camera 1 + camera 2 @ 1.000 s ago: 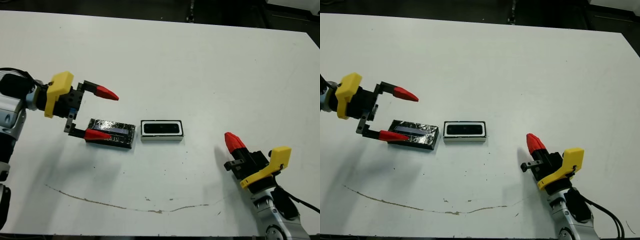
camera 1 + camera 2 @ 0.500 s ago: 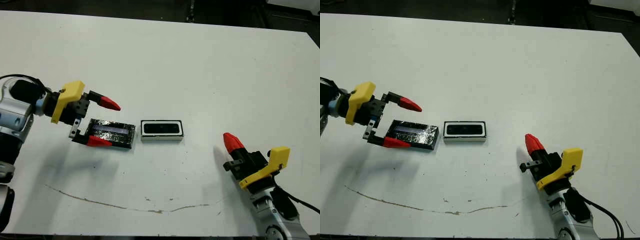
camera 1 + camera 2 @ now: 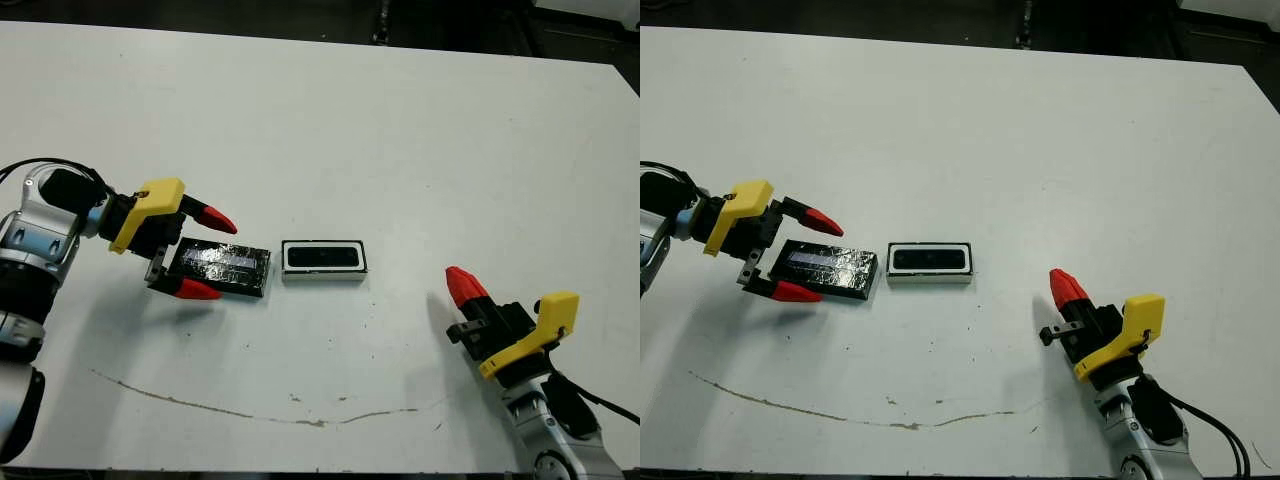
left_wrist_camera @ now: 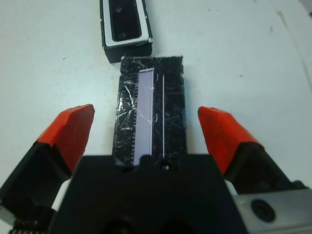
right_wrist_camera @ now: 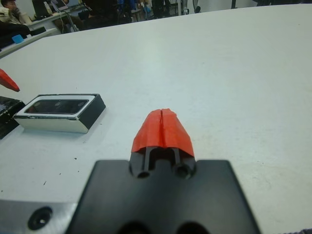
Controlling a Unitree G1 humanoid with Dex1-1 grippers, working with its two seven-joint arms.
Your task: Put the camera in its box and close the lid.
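Left gripper [image 3: 197,254]: two tapered red-tipped fingers [image 3: 212,219] are carried on a black body, backed by a yellow block [image 3: 147,212]. Left arm [image 3: 30,250]: silver-grey jointed segments are seen, with a black cable [image 3: 40,166] looped over the wrist. Right gripper [image 3: 466,288]: red tips are mounted on a black body with a yellow block [image 3: 535,330]. Right arm [image 3: 560,445]: a silver-grey casing is shown, trailed by a black cable [image 3: 1215,430]. A screw hole [image 5: 40,217] is set in the wrist plate.
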